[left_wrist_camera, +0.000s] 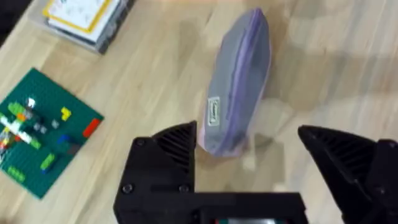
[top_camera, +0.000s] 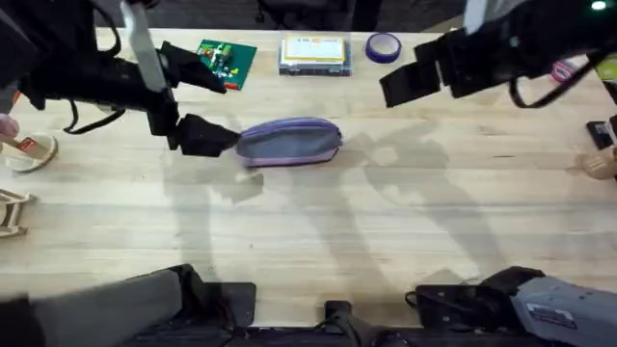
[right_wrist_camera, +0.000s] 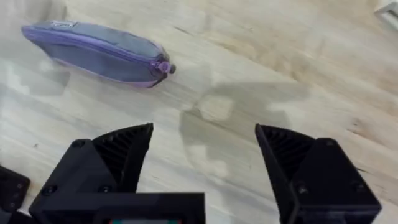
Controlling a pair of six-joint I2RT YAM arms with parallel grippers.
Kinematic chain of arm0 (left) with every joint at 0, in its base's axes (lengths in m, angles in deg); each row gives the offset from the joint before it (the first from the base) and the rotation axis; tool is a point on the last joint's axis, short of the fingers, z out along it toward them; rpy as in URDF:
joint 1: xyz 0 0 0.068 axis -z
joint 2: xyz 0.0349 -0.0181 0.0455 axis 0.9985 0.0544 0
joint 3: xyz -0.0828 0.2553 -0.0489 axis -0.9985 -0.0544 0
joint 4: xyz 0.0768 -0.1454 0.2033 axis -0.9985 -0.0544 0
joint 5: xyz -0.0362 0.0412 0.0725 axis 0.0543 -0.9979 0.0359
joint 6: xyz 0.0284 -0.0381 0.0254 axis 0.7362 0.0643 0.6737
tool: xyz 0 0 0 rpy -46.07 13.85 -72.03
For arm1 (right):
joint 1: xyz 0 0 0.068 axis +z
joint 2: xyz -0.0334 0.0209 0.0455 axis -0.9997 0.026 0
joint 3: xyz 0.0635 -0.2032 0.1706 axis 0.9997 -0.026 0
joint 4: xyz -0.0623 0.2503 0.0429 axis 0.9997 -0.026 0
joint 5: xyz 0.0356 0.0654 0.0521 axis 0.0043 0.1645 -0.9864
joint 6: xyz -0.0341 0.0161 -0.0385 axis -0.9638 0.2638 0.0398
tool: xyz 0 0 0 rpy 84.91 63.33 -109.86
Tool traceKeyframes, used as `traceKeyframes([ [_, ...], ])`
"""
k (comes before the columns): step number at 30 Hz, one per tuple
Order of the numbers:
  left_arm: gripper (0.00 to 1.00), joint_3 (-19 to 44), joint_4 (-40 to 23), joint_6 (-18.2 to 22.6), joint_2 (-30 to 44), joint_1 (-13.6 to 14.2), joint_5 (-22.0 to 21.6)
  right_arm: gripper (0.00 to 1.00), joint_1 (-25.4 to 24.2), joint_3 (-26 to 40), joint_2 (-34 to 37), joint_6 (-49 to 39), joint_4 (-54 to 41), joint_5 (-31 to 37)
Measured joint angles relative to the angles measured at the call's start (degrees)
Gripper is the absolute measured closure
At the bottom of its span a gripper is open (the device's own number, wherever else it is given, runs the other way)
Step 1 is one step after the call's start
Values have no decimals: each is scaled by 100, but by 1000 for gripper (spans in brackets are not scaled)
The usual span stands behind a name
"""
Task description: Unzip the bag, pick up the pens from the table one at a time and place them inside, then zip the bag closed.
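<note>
No text can be read: the small white tag (left_wrist_camera: 214,112) on the bag (left_wrist_camera: 239,81) and the yellow label (top_camera: 313,48) on the clear box (top_camera: 313,67) carry marks too small to make out.

left gripper (top_camera: 207,136): in the overhead view one of its tips appears at the near end of the bag (top_camera: 288,141); whether it touches the bag cannot be told.
bag's near end: in the left wrist view the low corner is partly covered by one black finger (left_wrist_camera: 174,149).
bag label (left_wrist_camera: 214,112): a small tag, print too small to read.
right arm (top_camera: 501,53): large, dark and blurred, cut off by the top edge.
plastic box (left_wrist_camera: 84,18): cut off by the picture's edge, label text unreadable.
green plate (left_wrist_camera: 43,130): its small pieces are blurred.
pink thing (top_camera: 562,69): mostly hidden behind the right arm.
</note>
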Motion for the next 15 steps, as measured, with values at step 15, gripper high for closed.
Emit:
traceKeyframes([
  [15, 5, 442, -66, -3887, -1959, 1454, -1628, 3, 0, 0, -504, -22, -724, 104],
])
